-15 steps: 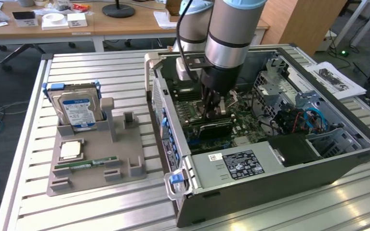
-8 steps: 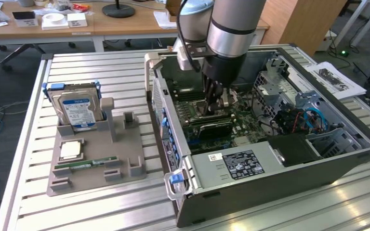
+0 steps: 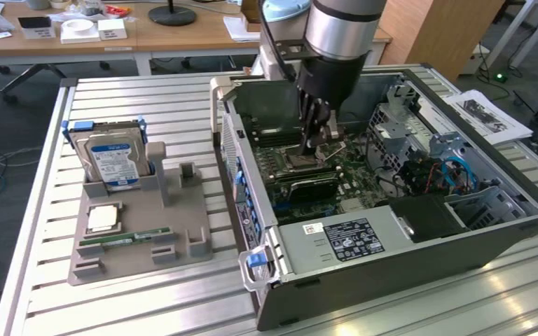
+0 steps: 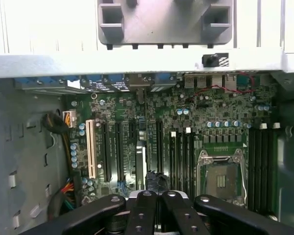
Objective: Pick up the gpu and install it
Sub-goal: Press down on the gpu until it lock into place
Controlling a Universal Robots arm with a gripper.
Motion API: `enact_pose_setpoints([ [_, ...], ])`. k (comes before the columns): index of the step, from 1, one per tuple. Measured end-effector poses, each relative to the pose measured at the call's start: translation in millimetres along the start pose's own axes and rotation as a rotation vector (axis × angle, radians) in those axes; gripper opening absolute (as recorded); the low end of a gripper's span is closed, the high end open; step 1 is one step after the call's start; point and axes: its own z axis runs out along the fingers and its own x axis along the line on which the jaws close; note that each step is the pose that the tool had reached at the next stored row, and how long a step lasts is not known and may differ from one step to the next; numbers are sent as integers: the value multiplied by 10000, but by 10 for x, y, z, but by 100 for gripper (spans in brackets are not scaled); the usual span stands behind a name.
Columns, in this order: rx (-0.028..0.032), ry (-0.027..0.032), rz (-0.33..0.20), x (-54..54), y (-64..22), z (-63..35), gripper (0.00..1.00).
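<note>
The gpu (image 3: 308, 187) stands on edge among the expansion slots of the motherboard inside the open computer case (image 3: 493, 231), black cooler block facing the front. In the wrist view the gpu (image 4: 141, 164) appears edge-on, in line with the slots beside the memory slots. My gripper (image 3: 314, 154) hangs straight down into the case just above the card. Its black fingers (image 4: 142, 210) are pressed together, so the gripper (image 4: 157, 198) is shut, with the card's near end right beyond the tips. Whether the tips touch the card I cannot tell.
The CPU socket (image 4: 220, 171) lies beside the gripper's line. On the exterior view's left a grey holder (image 3: 138, 259) carries a blue-labelled hard drive (image 3: 112, 161), a processor chip (image 3: 104, 218) and a memory stick (image 3: 124, 238). Case walls, cables (image 3: 428, 175) and the power supply (image 3: 344, 238) crowd the gripper.
</note>
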Motion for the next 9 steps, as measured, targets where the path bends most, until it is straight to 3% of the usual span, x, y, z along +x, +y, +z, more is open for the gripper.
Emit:
enact_pose_setpoints([
  [5,21,-1,0,-5,-2,-178,11],
  [9,36,-5,-1,-6,-2,-205,11],
])
